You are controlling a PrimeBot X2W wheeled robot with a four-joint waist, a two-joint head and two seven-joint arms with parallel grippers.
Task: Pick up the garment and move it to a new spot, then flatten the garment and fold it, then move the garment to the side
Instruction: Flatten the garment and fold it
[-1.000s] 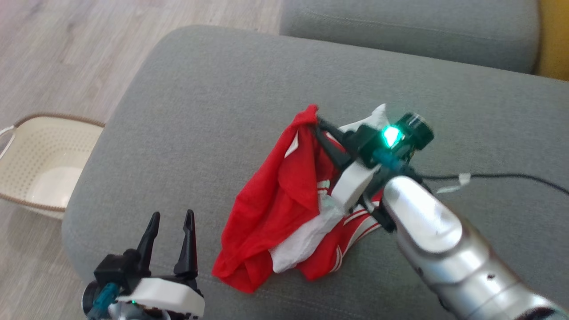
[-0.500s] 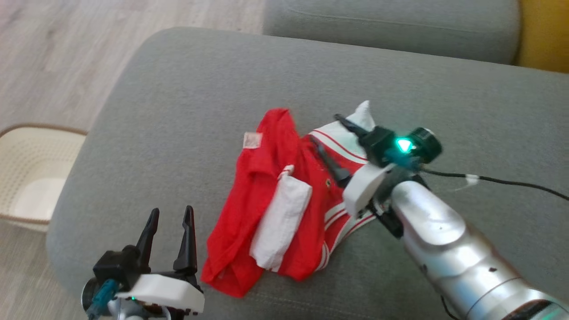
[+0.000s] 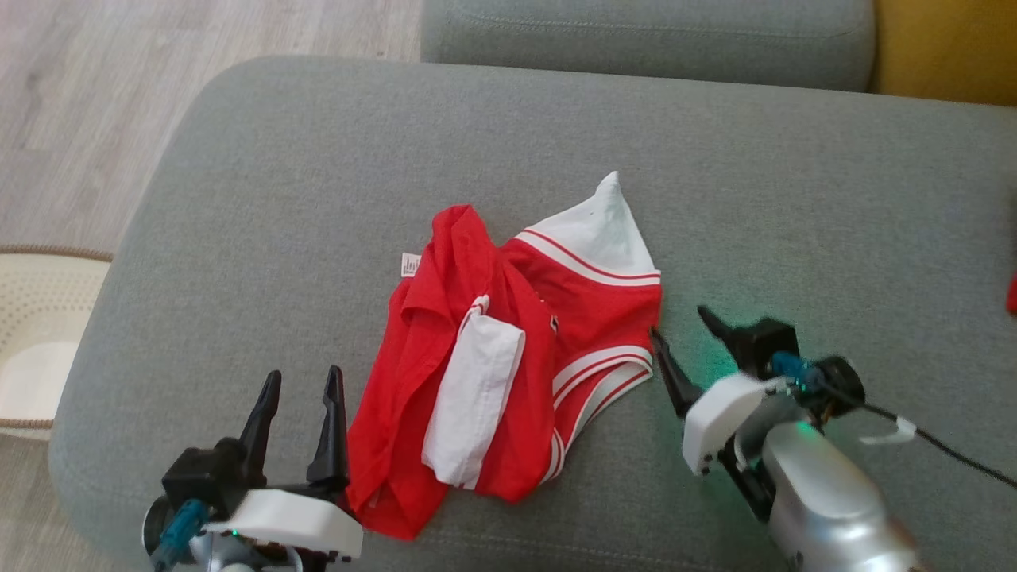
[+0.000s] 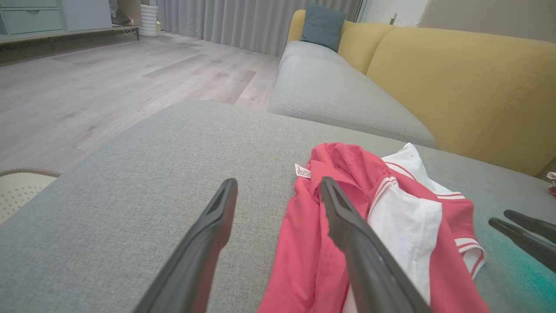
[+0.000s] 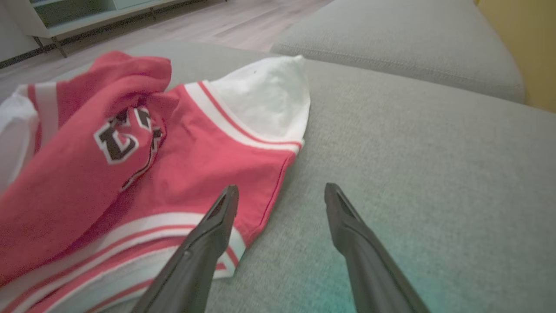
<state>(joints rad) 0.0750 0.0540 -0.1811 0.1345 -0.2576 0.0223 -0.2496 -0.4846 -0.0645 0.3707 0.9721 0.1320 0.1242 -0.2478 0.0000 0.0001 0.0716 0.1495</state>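
Note:
The garment (image 3: 477, 373), a red jersey with white-and-red striped trim and white lining, lies crumpled in a heap on the grey sofa cushion (image 3: 318, 199). Part of its black, white-outlined lettering shows in the right wrist view, where the garment (image 5: 143, 148) lies to the left of the fingers. My right gripper (image 3: 682, 334) stands open just right of the heap, holding nothing. At the lower left my left gripper (image 3: 300, 381) is open too, its fingers just left of the garment's (image 4: 382, 217) near edge and apart from it.
A cream perforated basket (image 3: 36, 334) sits on the wooden floor left of the cushion. A second grey seat (image 3: 636, 36) and a yellow backrest (image 3: 945, 48) lie beyond. A black cable (image 3: 953, 461) trails from my right wrist.
My right gripper opened and let the garment drop onto the cushion, then drew back to the right and down. The head camera has shifted too. The left gripper moved a little to the right.

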